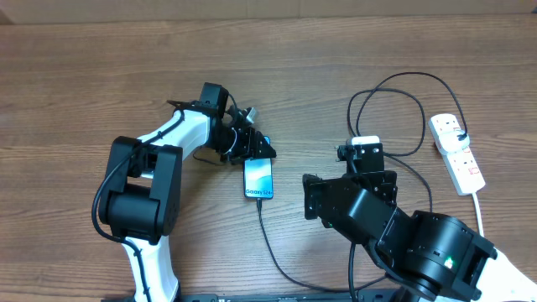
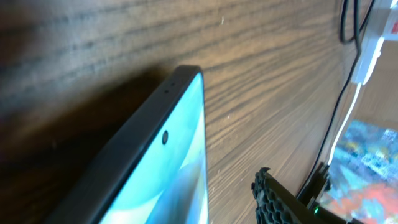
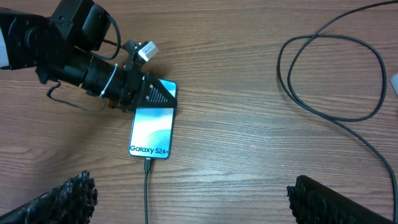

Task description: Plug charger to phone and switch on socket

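Note:
The phone (image 1: 259, 179) lies flat on the table, its light-blue screen reading "Galaxy S24+" (image 3: 150, 132). The charger's connector tip (image 3: 147, 163) sits in the phone's bottom end. Its black cable (image 1: 268, 235) runs toward the table's front edge, and a loop (image 1: 394, 109) reaches the socket (image 1: 458, 155) at the right. My left gripper (image 1: 250, 148) is open over the phone's top end. In the left wrist view one finger (image 2: 271, 196) stands apart from the phone's edge (image 2: 180, 124). My right gripper (image 3: 193, 196) is wide open and empty, above the table right of the phone.
The socket's thick white cord (image 1: 480, 210) runs toward the front right. The black cable loops (image 3: 329, 74) lie on the wood between the phone and the socket. My right arm's body (image 1: 403, 235) fills the front right.

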